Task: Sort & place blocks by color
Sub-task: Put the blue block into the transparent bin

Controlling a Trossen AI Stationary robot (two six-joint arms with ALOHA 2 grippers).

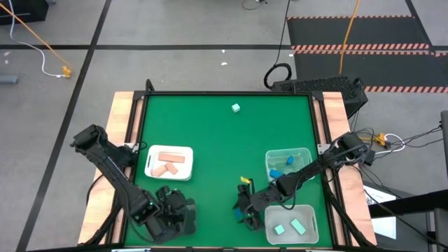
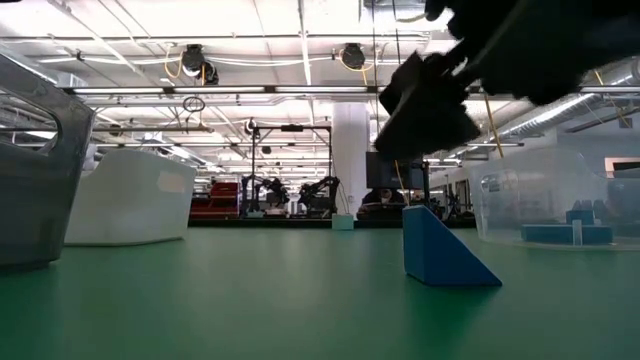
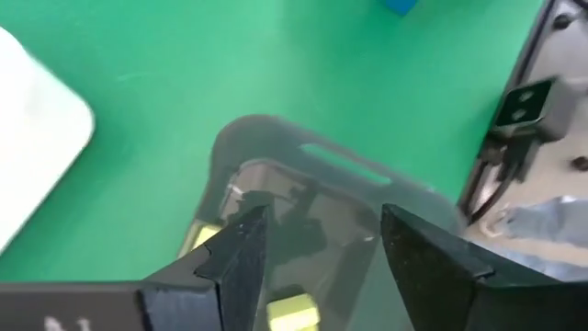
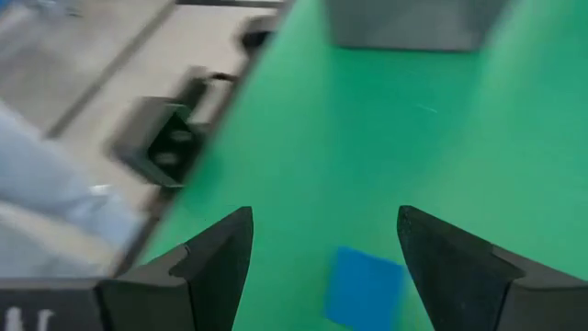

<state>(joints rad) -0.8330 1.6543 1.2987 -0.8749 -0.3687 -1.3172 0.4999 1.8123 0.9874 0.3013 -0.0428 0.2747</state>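
My right gripper [image 4: 322, 267] is open and hovers over a blue wedge-shaped block [image 4: 364, 289] that rests flat on the green table; the low view shows the block [image 2: 440, 250] below the gripper [image 2: 430, 105], clear of it. My left gripper [image 3: 317, 257] is open above a dark see-through bin [image 3: 303, 198] with yellow blocks [image 3: 292, 309] inside. Salmon pink blocks [image 1: 168, 164] lie on the white tray [image 1: 150, 171]. Blue blocks [image 1: 275, 170] sit in a clear bin [image 1: 302, 152], mint green blocks [image 1: 290, 227] in another [image 1: 269, 213]. One mint cube [image 1: 236, 108] stands alone near the far edge.
The dark bin [image 2: 35, 170] and white tray [image 2: 130, 195] stand on the table's left, the clear bin with blue blocks [image 2: 560, 205] on its right. A wide stretch of green table lies between the bins and the far mint cube [image 2: 343, 222]. Raised rails edge the table.
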